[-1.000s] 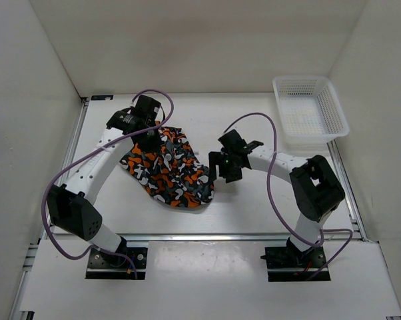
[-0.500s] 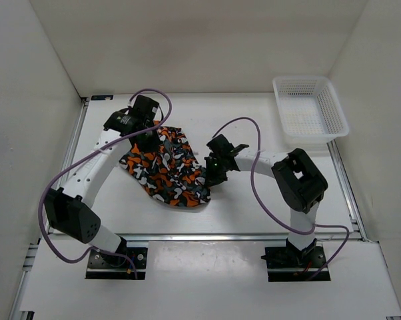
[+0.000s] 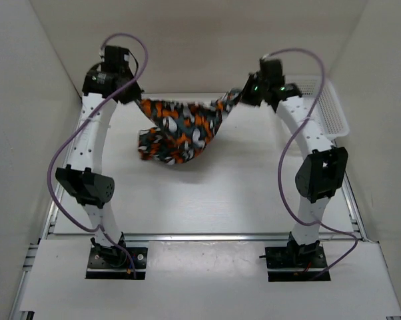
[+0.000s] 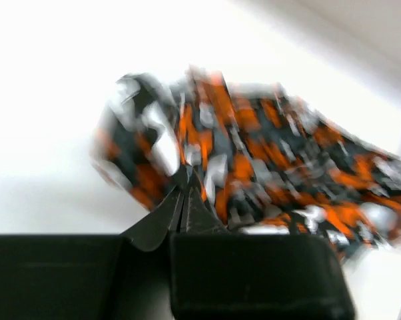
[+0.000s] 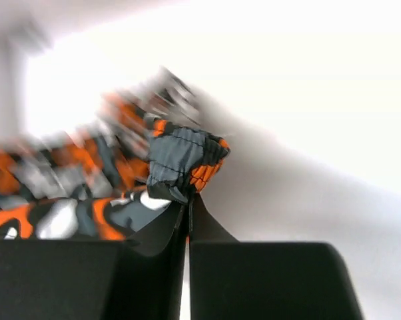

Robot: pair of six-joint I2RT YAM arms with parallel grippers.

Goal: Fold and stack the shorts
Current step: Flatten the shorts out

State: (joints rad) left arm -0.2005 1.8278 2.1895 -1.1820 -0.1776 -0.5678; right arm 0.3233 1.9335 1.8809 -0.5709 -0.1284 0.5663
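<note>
The camouflage shorts (image 3: 180, 127) hang in the air between both raised arms, sagging in the middle above the table. My left gripper (image 3: 138, 101) is shut on their left corner; in the left wrist view the fingertips (image 4: 185, 181) pinch the blurred orange and black cloth (image 4: 267, 153). My right gripper (image 3: 239, 97) is shut on the right corner, with the gathered waistband (image 5: 184, 160) bunched just above its closed tips (image 5: 188, 200). The shorts' lower edge droops toward the left.
A white mesh basket (image 3: 334, 117) stands at the back right, partly behind the right arm. White walls close in the table on three sides. Purple cables loop off both arms.
The right gripper closed on the shorts' right edge. Both arms then rose and moved back and apart, lifting the shorts off the table and stretching them between them.
</note>
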